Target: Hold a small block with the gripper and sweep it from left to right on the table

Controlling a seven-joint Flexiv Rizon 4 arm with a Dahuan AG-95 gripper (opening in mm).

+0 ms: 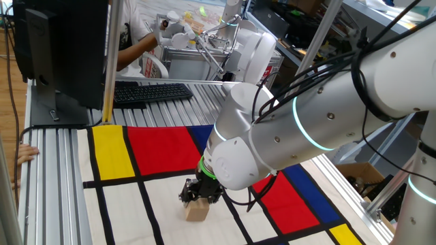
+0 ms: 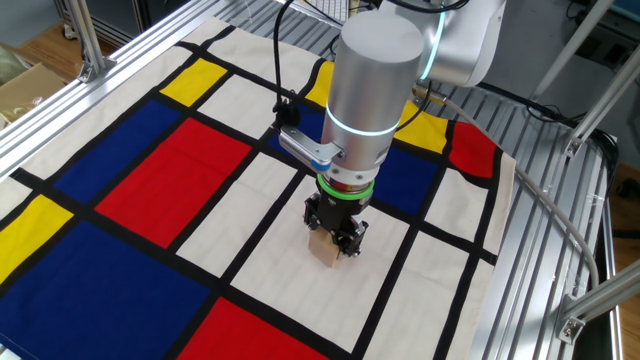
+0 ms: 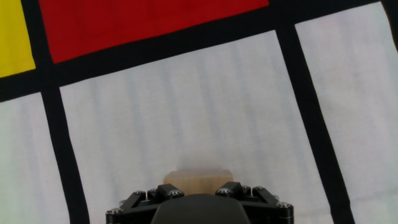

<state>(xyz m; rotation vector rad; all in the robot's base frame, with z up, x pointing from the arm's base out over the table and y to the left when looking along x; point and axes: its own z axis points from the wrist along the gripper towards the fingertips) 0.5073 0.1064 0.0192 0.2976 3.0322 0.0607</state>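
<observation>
The small block [image 1: 196, 212] is a light-tan wooden cube resting on a white rectangle of the table's cloth [image 1: 157, 204]. My gripper [image 1: 198, 199], black with a green ring above it, stands upright over the block and is shut on its sides. From the other fixed view, the block [image 2: 326, 253] pokes out below the gripper [image 2: 334, 240], on a white panel [image 2: 290, 260] near the cloth's middle. In the hand view only the top edge of the block [image 3: 198, 177] shows beyond the black fingers [image 3: 235, 189]; a red rectangle [image 3: 149, 25] lies ahead.
A black keyboard [image 1: 150, 92] and a monitor [image 1: 61, 47] sit at the table's far end, with a person [image 1: 133, 37] behind them. Aluminium rails [image 2: 560, 180] border the cloth. A cardboard box [image 2: 25, 85] lies on the floor.
</observation>
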